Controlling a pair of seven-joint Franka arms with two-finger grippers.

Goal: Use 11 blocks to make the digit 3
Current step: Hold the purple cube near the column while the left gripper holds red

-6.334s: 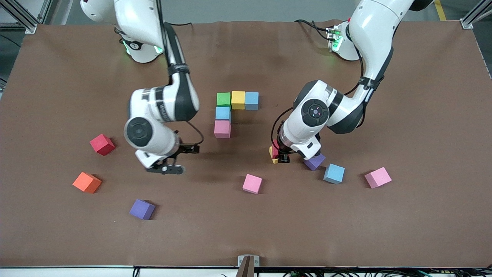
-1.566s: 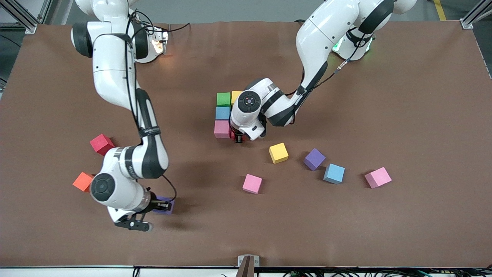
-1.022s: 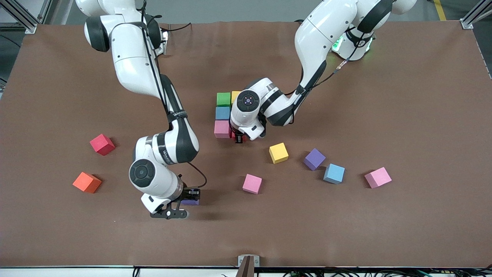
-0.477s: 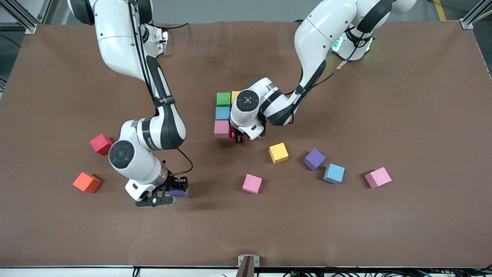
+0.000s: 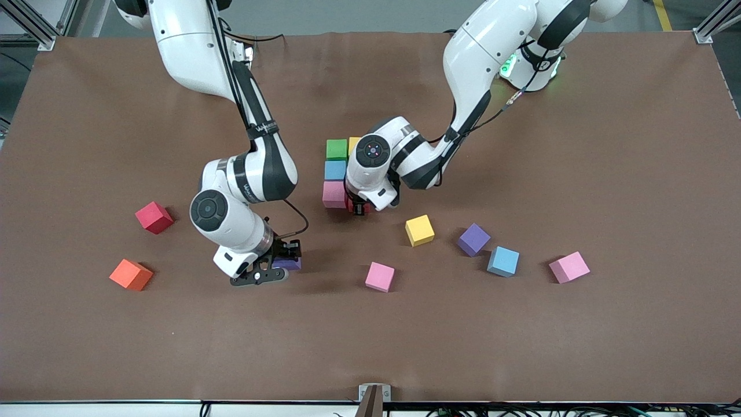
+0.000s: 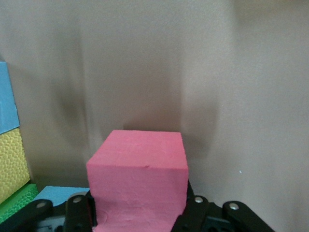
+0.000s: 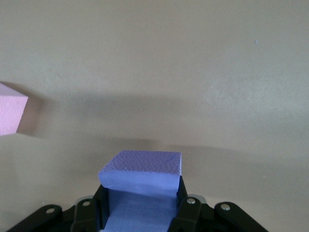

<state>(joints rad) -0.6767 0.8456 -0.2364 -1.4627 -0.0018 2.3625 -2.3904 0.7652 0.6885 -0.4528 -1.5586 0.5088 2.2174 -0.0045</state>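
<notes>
The partial figure is an L of touching cubes: green (image 5: 336, 149), yellow (image 5: 353, 143) mostly under the left arm, light blue (image 5: 335, 169), pink (image 5: 334, 194). My left gripper (image 5: 359, 208) is shut on a red cube (image 5: 361, 208) low beside that pink cube; the left wrist view shows the red cube (image 6: 137, 179) between the fingers. My right gripper (image 5: 286, 263) is shut on a purple cube (image 5: 288, 264), also seen in the right wrist view (image 7: 141, 191), over bare table. Loose on the table are red (image 5: 154, 217), pink (image 5: 380, 276), yellow (image 5: 419, 230), purple (image 5: 473, 239), light blue (image 5: 502, 261) and pink (image 5: 569, 267) cubes.
An orange cube (image 5: 131, 274) lies toward the right arm's end, nearer the front camera than the loose red cube. The left arm's forearm hangs over the figure's bar farthest from the front camera and hides part of it.
My right gripper has carried the purple cube away from the front camera and toward the left arm's end. The left gripper has stayed beside the pink cube, still holding the red cube.
</notes>
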